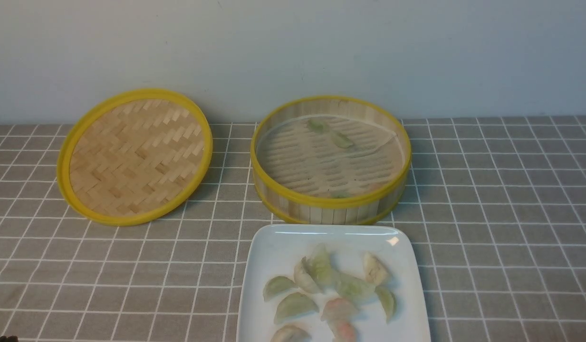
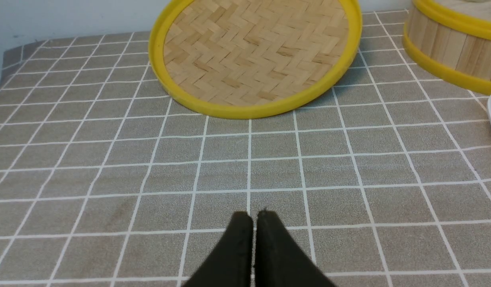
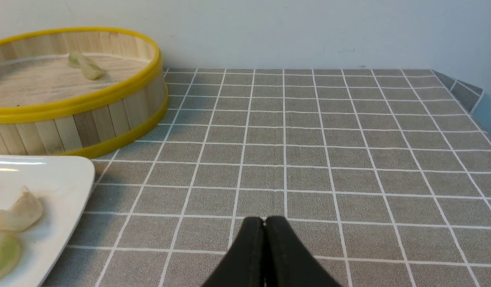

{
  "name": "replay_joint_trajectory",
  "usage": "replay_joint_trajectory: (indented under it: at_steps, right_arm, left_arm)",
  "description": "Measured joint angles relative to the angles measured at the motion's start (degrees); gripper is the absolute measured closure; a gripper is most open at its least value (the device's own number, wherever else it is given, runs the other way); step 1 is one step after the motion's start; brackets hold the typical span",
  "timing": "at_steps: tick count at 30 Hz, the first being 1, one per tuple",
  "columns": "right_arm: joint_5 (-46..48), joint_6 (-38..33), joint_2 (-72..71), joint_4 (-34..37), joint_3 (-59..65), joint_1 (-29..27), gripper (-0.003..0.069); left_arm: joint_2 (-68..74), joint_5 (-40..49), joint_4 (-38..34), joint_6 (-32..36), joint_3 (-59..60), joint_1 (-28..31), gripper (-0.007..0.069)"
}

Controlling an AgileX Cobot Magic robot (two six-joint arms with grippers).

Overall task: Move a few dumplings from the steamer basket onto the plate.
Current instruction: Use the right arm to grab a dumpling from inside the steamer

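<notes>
The steamer basket (image 1: 331,202) stands at the table's middle back, with two pale green dumplings (image 1: 341,139) at its far side and a third just showing behind its near wall. The white plate (image 1: 273,242) lies in front of it at the near edge and carries several dumplings (image 1: 321,270). In the front view neither gripper shows. My left gripper (image 2: 254,217) is shut and empty, low over bare cloth in front of the lid. Low over the cloth to the right of the plate (image 3: 70,175) and the basket (image 3: 110,119), my right gripper (image 3: 264,221) is shut and empty.
The flat woven lid (image 1: 133,154) with its yellow rim lies left of the basket. A grey checked cloth (image 1: 502,213) covers the table, and a pale wall runs along the back. The cloth's corners show at the far left and far right.
</notes>
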Motion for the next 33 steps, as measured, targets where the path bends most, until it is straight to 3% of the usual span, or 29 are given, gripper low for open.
replay_joint_trajectory:
  at_steps: [14, 17, 20, 23, 28, 33]
  right_arm:
    - [-0.6, 0.5, 0.0, 1.0, 0.0, 0.0, 0.0673]
    - [-4.7, 3.5, 0.0, 8.4, 0.5, 0.0, 0.0673]
    - [-11.5, 9.7, 0.0, 23.0, 0.5, 0.0, 0.0673]
    - [-15.5, 12.3, 0.0, 32.3, 0.5, 0.0, 0.0673]
    - [-18.4, 11.5, 0.0, 37.2, 0.5, 0.0, 0.0673]
    - [-22.3, 6.3, 0.0, 36.6, 0.5, 0.0, 0.0673]
  left_arm:
    - [0.0, 0.0, 0.0, 0.0, 0.0, 0.0, 0.0629]
    - [0.0, 0.0, 0.0, 0.0, 0.0, 0.0, 0.0629]
    - [0.0, 0.0, 0.0, 0.0, 0.0, 0.0, 0.0629]
    - [0.0, 0.0, 0.0, 0.0, 0.0, 0.0, 0.0629]
    - [0.0, 0.0, 0.0, 0.0, 0.0, 0.0, 0.0629]
    - [0.0, 0.0, 0.0, 0.0, 0.0, 0.0, 0.0629]
